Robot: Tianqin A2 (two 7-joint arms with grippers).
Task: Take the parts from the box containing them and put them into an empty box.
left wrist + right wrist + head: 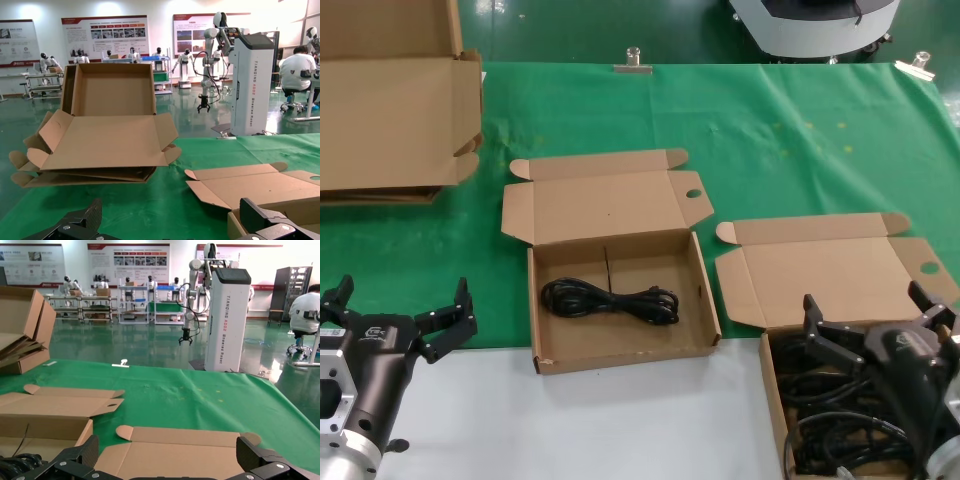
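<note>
The box containing them (772,385) sits at the front right, its lid (835,265) folded back. Several black cords, the parts (830,420), lie tangled inside. My right gripper (865,305) hovers open just above that box with nothing between its fingers (85,450). The empty box (620,350) stands in the middle with its lid open. One coiled black cord (610,298) lies across its floor, and this cord (14,464) also shows in the right wrist view. My left gripper (403,295) is open and empty at the front left, apart from both boxes.
A stack of open cardboard boxes stands at the back left on the green cloth (800,140). Metal clips (632,62) hold the cloth's far edge. A white table strip (620,420) runs along the front.
</note>
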